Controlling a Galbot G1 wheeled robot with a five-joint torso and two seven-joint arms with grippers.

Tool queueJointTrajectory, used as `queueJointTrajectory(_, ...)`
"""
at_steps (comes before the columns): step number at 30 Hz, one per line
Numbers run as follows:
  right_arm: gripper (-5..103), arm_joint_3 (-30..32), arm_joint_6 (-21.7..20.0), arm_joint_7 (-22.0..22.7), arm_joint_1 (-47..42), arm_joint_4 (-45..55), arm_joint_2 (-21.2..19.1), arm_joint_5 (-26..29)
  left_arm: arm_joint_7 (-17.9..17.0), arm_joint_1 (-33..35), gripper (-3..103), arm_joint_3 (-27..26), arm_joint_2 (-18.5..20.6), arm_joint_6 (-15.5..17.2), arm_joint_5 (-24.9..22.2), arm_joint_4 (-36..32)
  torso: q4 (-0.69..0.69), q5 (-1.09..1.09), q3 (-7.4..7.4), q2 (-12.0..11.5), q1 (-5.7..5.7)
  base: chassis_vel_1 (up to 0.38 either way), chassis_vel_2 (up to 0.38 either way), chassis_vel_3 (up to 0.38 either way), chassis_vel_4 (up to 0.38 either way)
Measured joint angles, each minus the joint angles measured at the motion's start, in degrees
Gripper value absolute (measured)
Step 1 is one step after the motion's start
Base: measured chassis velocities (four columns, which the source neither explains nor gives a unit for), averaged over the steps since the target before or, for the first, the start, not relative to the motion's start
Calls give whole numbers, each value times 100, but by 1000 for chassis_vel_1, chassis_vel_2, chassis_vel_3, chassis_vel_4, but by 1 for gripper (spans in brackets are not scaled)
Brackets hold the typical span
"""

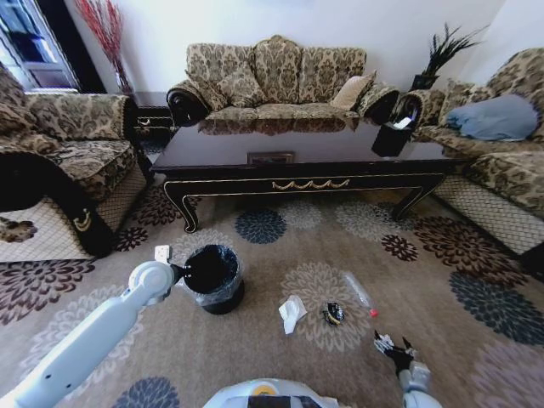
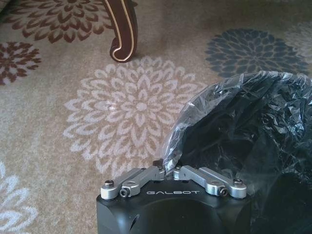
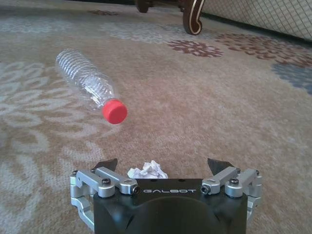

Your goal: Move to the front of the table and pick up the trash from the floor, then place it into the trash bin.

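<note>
One trash bin [image 1: 212, 276] on carpet, liner pinched by closed left pincer [image 2: 168, 170], right pincer [image 3: 163, 168] open over paper wad [image 3: 147, 170].

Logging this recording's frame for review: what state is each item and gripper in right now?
trash bin: upright on the carpet, liner over its rim.
left gripper: shut on the liner's edge at the bin rim.
right gripper: open, low over a crumpled paper ball.
plastic bottle: lying on its side, red cap on.
white paper: on the floor.
dark piece: on the floor.
table: standing beyond the trash.
</note>
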Motion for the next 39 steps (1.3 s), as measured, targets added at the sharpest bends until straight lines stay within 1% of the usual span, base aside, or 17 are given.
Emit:
queueJointTrajectory(5, 101, -6, -40, -12, -8, 11, 31, 48, 11, -17, 2, 0, 36, 0, -42, 6, 0, -1, 0, 0, 0, 0, 0, 0, 0)
queueJointTrajectory(10, 82, -4, -170, 78, -27, 59, 42, 454, 19, -67, 2, 9, 98, -2, -78, -24, 1, 0, 0, 0, 0, 0, 0, 0, 0)
queueJointTrajectory(11, 82, -4, -179, 81, -30, 54, 38, 466, 16, -72, 2, 12, 98, -2, -83, -35, 1, 0, 0, 0, 0, 0, 0, 0, 0)
queueJointTrajectory(12, 71, -4, -183, 82, -37, 20, 28, 467, 1, -81, 2, 27, 98, -4, -94, -59, 1, 0, 0, 0, 0, 0, 0, 0, 0)
queueJointTrajectory(13, 71, -4, -183, 82, -43, -4, 26, 465, -12, -87, 2, 38, 97, -5, -101, -75, 0, 0, 0, 0, 0, 0, 0, 0, 0)
queueJointTrajectory(15, 61, -9, -186, 83, -57, -23, 34, 488, -37, -95, 2, 57, 93, -5, -124, -108, 0, 0, 0, 0, 0, 0, 0, 0, 0)
queueJointTrajectory(17, 61, -19, -195, 83, -69, -21, 43, 507, -49, -101, 2, 59, 90, -5, -142, -119, 0, -1, 0, 0, 0, 0, 0, 0, 0)
queueJointTrajectory(18, 50, -44, -213, 79, -106, 7, 66, 508, -76, -109, 2, 59, 85, -6, -167, -126, 0, -1, 0, 0, 0, 0, 0, 0, 0)
queueJointTrajectory(20, 50, -51, -213, 73, -122, 19, 81, 485, -87, -109, 2, 56, 83, -8, -171, -126, 0, -1, 0, 0, -1, 0, 0, 0, 0)
queueJointTrajectory(24, 28, -63, -210, 67, -170, 108, 124, 452, -112, -52, 2, -15, 80, -8, -197, -158, 1, 1, 0, 0, 0, 0, 0, 0, 0)
queueJointTrajectory(26, 28, -63, -212, 68, -188, 153, 119, 451, -119, -30, 2, -30, 80, -8, -200, -177, 1, 1, 0, 0, -1, 0, 0, 0, 0)
queueJointTrajectory(27, 22, -62, -212, 78, -199, 182, 115, 456, -123, -21, 2, -34, 80, -8, -200, -186, 1, 2, 0, 0, 0, 0, 0, 0, 0)
queueJointTrajectory(29, 12, -36, -241, 159, -243, 407, 89, 650, -127, 2, 2, -20, 64, -8, -130, -204, 0, 2, 0, 0, 0, 0, 0, 0, 0)
queueJointTrajectory(30, 12, -36, -241, 159, -243, 407, 89, 650, -127, 2, 2, -20, 64, -8, -130, -204, 0, 2, 0, 0, 0, 0, 0, 0, 0)
queueJointTrajectory(32, 2, -2, -276, 203, -330, 707, 73, 807, -137, 5, 2, 80, 34, -9, -36, -215, 2, 1, 0, 0, -1, 0, 0, 0, 0)
queueJointTrajectory(36, 1, 27, -299, 227, -493, 1096, 68, 913, -147, -94, 2, 263, -27, -8, 0, -217, 2, 0, 0, 0, 0, 0, 0, 0, 0)
queueJointTrajectory(39, 1, 96, -286, 222, -917, 1935, 98, 858, -210, -512, 2, 742, -157, -9, 192, -172, 0, 0, 0, 0, -1, 0, 0, 0, 0)
